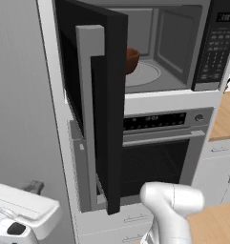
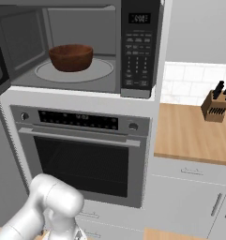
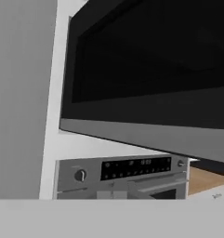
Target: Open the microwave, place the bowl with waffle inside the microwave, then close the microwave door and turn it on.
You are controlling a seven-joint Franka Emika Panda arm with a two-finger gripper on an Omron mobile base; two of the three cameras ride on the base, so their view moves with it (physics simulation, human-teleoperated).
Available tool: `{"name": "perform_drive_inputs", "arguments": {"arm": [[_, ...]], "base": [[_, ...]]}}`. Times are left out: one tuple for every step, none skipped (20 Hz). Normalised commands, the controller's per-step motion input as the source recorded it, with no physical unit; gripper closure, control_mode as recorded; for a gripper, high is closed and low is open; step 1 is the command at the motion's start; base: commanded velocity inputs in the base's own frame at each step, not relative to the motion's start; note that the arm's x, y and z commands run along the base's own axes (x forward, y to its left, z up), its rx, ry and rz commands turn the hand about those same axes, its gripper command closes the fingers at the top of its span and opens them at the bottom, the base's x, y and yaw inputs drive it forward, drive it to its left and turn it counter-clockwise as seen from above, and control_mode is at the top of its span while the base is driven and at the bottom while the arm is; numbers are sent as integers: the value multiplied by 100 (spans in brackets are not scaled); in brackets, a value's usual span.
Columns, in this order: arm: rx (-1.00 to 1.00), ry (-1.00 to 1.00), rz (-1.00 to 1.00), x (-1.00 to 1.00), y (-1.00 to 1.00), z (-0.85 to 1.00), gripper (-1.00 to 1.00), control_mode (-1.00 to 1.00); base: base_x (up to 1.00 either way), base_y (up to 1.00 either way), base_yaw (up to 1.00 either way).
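Observation:
The microwave stands open in the tall cabinet, keypad panel on its right. Inside, the reddish-brown bowl sits upright on the round turntable; its rim also peeks past the door edge as the bowl. The waffle is hidden in the bowl. The microwave door is swung far out to the left, with its tall grey handle facing me. The hand view looks up at the microwave door from low and close. My gripper is shut with nothing seen in it.
A steel oven with a horizontal handle sits right under the microwave. A wooden counter with a knife block lies to the right, above white cabinets. A grey wall closes the left side.

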Motion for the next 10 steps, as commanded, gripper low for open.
{"name": "perform_drive_inputs", "arguments": {"arm": [[0, 0, -26, 100, 0, 0, 100, -100], [0, 0, -29, 100, 0, 0, 100, -100], [0, 0, -30, 86, -4, 0, 100, -100], [0, 0, -26, 79, -8, 1, 100, -100], [0, 0, -25, 76, -9, 9, 100, -100], [0, 0, -25, 56, -19, 14, 100, -100], [0, 0, -23, 29, -36, 22, 100, -100], [0, 0, -23, 0, -71, 31, 100, -100], [0, 0, -23, 0, -76, 29, 100, -100], [0, 0, -23, -15, -92, 32, 100, -100]], "base": [[0, 0, 0], [0, 0, 0], [0, 0, 0], [0, 0, 0], [0, 0, 0], [0, 0, 0], [0, 0, 0], [0, 0, 0], [0, 0, 0], [0, 0, 0]]}}
